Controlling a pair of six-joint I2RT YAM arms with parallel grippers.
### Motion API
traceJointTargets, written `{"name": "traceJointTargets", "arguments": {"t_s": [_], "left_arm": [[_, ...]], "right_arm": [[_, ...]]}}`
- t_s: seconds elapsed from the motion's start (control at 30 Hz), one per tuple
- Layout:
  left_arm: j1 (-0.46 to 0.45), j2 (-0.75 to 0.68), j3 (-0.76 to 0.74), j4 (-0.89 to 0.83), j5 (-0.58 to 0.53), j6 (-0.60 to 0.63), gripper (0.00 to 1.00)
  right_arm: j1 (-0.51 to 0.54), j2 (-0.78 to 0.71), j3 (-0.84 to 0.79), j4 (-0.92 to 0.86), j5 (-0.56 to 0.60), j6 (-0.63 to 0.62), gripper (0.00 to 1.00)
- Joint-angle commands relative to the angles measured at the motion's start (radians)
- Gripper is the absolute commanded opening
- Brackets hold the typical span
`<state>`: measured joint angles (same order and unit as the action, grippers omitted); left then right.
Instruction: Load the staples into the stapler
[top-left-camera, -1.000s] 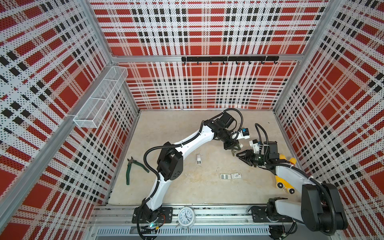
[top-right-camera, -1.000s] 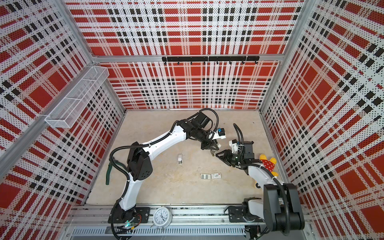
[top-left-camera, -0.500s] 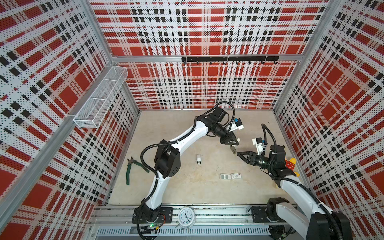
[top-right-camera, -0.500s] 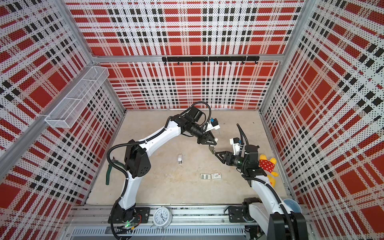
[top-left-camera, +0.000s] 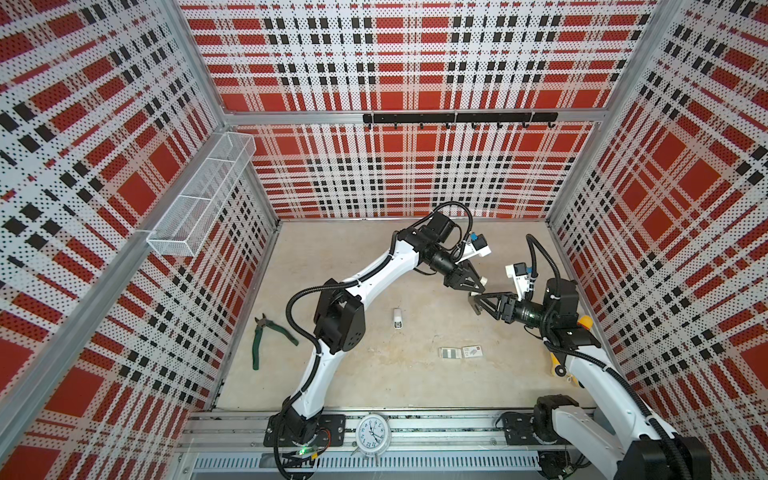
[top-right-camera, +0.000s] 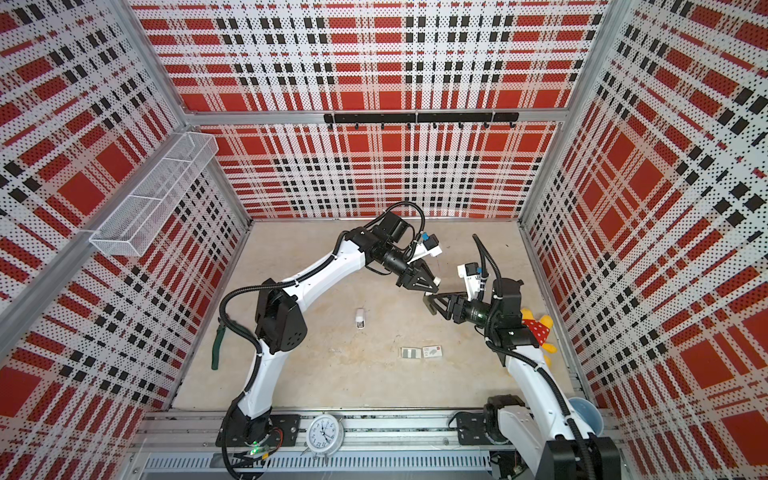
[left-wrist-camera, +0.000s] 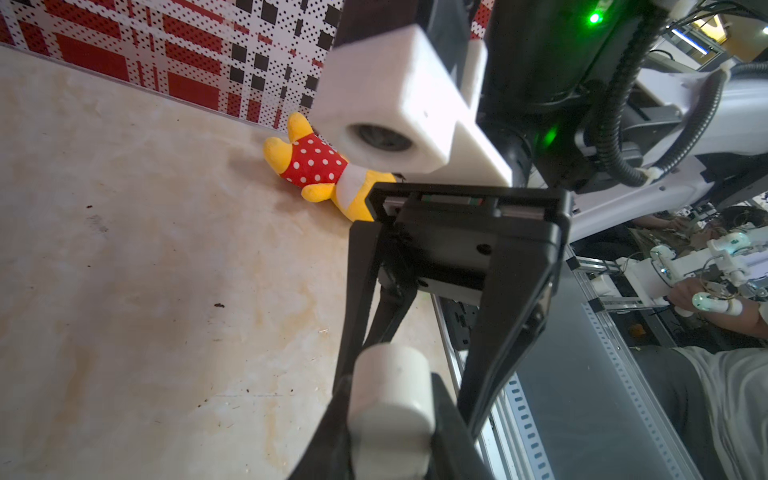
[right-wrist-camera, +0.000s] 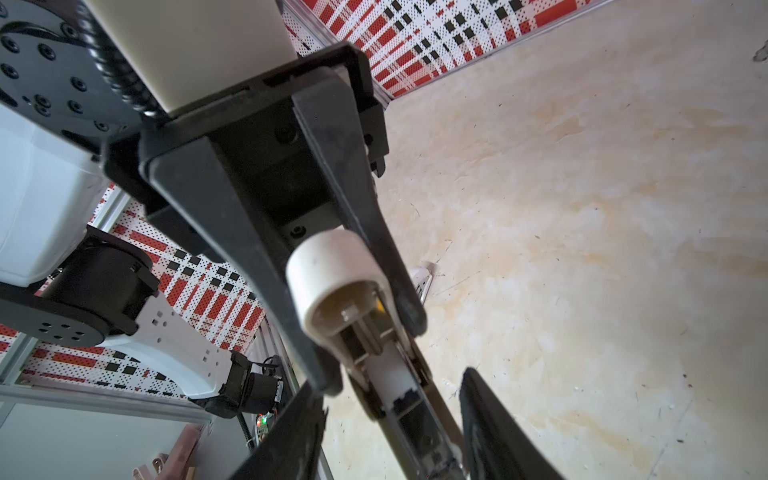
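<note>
Left gripper (right-wrist-camera: 372, 356) clamps the stapler (right-wrist-camera: 328, 274) — white, round-ended, seemingly hinged open.

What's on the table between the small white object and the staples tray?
Nothing: bare table separates the small white object from the staples, as both top views show.

Left pincer (top-left-camera: 478, 287), right pincer (top-left-camera: 473, 302) (tips near), green pliers (top-left-camera: 257, 349)

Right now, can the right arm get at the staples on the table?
Probably yes. The staples lie uncovered on the table near it; its fingers are up at the stapler, with nothing between.
</note>
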<state>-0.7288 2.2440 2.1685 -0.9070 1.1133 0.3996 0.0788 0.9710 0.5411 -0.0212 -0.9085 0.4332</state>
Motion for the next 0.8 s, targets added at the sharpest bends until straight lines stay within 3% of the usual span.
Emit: {"name": "traceJointTargets", "arguments": {"t_s": [0.0, 0.33, 0.53, 0.77], "left_arm": [[0.004, 0.020, 0.053, -0.016, 0.064, -0.013, 0.21], [0.008, 0.049, 0.069, -0.018, 0.149, -0.045, 0.21], [0.011, 0.050, 0.062, -0.024, 0.169, -0.045, 0.20], [0.010, 0.045, 0.060, -0.026, 0.176, -0.048, 0.21]], "right_arm": [[0.018, 0.024, 0.026, 0.015, -0.018, -0.027, 0.51], [0.044, 0.033, 0.012, 0.071, -0.004, 0.006, 0.42], [0.044, 0.016, -0.009, 0.125, -0.010, 0.064, 0.42], [0.044, 0.021, -0.013, 0.145, -0.021, 0.079, 0.34]]}}
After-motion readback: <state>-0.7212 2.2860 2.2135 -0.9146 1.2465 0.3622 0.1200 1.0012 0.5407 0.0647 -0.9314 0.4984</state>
